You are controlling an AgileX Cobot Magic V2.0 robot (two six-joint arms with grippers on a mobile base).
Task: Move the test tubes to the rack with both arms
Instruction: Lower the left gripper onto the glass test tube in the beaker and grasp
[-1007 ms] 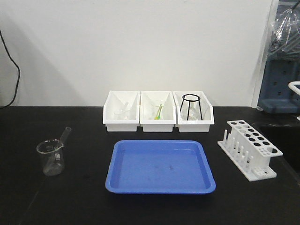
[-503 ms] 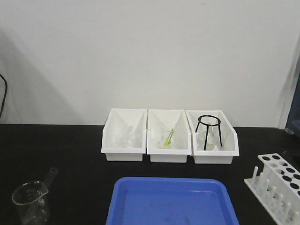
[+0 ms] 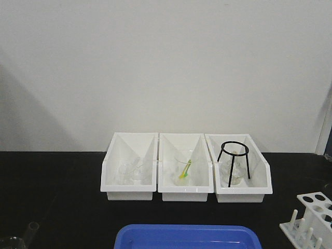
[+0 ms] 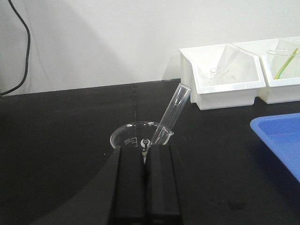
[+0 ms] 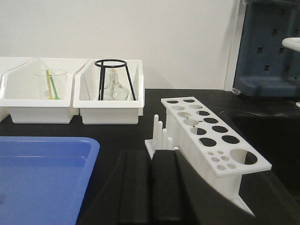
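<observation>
One test tube leans in a clear glass beaker on the black table, its open rim up and to the right. My left gripper is shut and holds nothing; it sits just in front of the beaker. In the front view only the tube's tip and a bit of the beaker's rim show at the bottom left. The white rack stands just right of my right gripper, which is shut and empty. The rack's holes hold nothing that I can see. A corner of the rack shows at the bottom right of the front view.
Three white bins stand in a row at the back, holding glassware, a green-yellow stick and a black wire tripod. A blue tray lies between beaker and rack. A black cable hangs on the wall at left.
The front view has risen and moved closer: bins, tray, beaker and rack have slid down the frame. The beaker and rack now sit at the bottom corners.
</observation>
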